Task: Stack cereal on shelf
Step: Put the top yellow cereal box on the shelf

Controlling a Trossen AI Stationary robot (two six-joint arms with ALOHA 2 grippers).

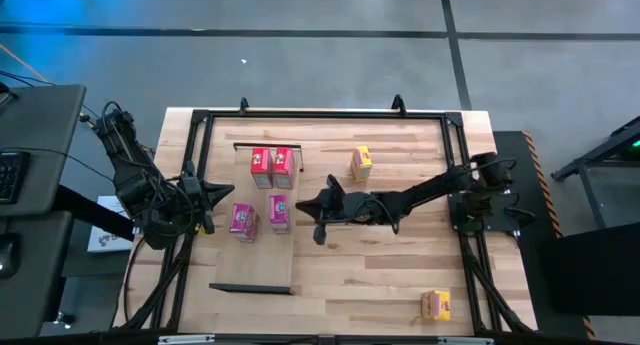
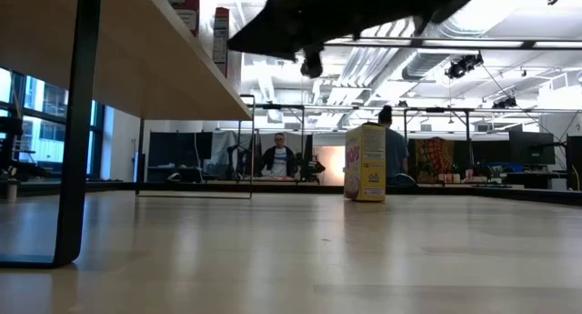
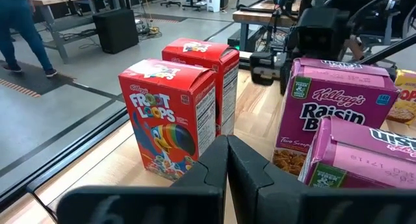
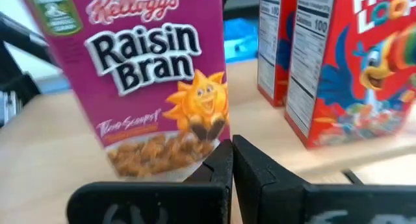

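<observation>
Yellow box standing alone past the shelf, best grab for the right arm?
The yellow cereal box stands upright on the tabletop, clear of the shelf and other boxes. I'd grip its two broad faces near the top, coming from above or from the open side facing the right gripper, which is shut and needs opening.

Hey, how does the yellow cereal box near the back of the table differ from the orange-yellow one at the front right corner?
The yellow cardboard cereal box at the back sits close to the pale wooden shelf; the orange-yellow cardboard box at the front right sits far from it. The back one is paler yellow, the front one more orange. Both rest on the striped tabletop, off the shelf, untouched by either pincer.
</observation>
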